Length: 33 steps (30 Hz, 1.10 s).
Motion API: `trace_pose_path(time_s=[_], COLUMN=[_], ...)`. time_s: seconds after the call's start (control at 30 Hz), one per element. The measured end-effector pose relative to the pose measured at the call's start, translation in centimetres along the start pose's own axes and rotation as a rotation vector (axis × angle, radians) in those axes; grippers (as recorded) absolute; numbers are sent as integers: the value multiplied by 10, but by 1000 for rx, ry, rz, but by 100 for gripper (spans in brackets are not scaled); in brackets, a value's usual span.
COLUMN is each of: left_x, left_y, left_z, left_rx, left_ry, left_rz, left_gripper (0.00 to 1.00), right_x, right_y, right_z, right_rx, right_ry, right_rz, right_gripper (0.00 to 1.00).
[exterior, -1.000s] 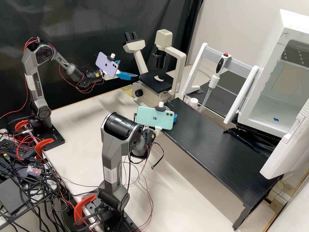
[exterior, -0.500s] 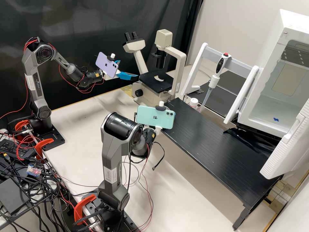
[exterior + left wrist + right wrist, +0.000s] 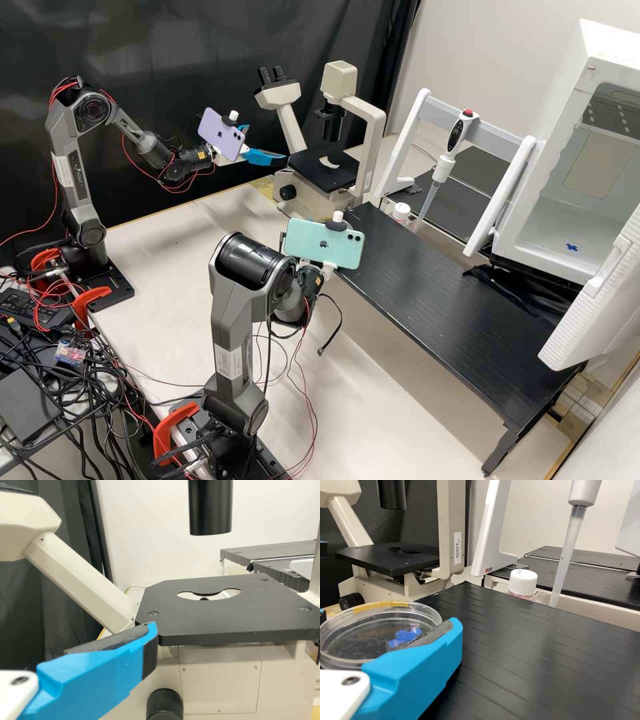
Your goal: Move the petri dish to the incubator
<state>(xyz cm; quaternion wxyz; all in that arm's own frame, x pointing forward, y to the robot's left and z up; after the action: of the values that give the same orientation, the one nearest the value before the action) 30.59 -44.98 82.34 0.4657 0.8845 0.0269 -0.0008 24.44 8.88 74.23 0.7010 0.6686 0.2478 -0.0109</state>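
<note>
right end effector (image 3: 327, 268), closed on petri dish (image 3: 365, 635)

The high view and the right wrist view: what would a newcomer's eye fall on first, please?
Probably the mint phone near the middle of the high view, and the purple phone farther back on the left. Next would come the white incubator, open at the right edge, and the beige microscope at the back. In the right wrist view, the petri dish held in the right gripper stands out.
</note>
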Motion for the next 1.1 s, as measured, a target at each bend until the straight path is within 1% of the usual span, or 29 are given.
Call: trace_pose_path(time_s=[0.07,0.23,0.3,0.33,0.37,0.47,0.57,0.6,0.7,0.73,0.83,0.9,0.93,1.0,1.03,1.1], left_x=[0,0,0,0,0,0,0,0,0,0,0,0,0,0,0,0], left_y=[0,0,0,0,0,0,0,0,0,0,0,0,0,0,0,0], left_z=[0,0,0,0,0,0,0,0,0,0,0,0,0,0,0,0], left_rx=[0,0,0,0,0,0,0,0,0,0,0,0,0,0,0,0], left_ry=[0,0,0,0,0,0,0,0,0,0,0,0,0,0,0,0], left_rz=[0,0,0,0,0,0,0,0,0,0,0,0,0,0,0,0], left_gripper=[100,100,100,100,100,100,100,100,100,100,100,100,100,100,100,100], right_x=[1,3,1,1,0,-3,-9,-12,-18,-21,-22,-25,-26,-27,-26,-25], right_y=[1,4,9,12,17,30,55,67,91,99,125,148,152,167,180,196], right_z=[0,2,7,7,11,18,29,35,46,50,62,75,77,87,93,104], right_rx=[5,4,4,9,20,38,34,47,82,83,37,33,34,28,18,12], right_ry=[-4,-13,-28,-30,-55,-92,-114,-132,-166,-179,-201,-235,-240,-271,-287,-323], right_rz=[-2,5,12,20,32,73,130,175,268,296,349,419,435,474,497,524], right_gripper=[0,0,0,0,0,0,0,0,0,0,0,0,0,0,0,0])
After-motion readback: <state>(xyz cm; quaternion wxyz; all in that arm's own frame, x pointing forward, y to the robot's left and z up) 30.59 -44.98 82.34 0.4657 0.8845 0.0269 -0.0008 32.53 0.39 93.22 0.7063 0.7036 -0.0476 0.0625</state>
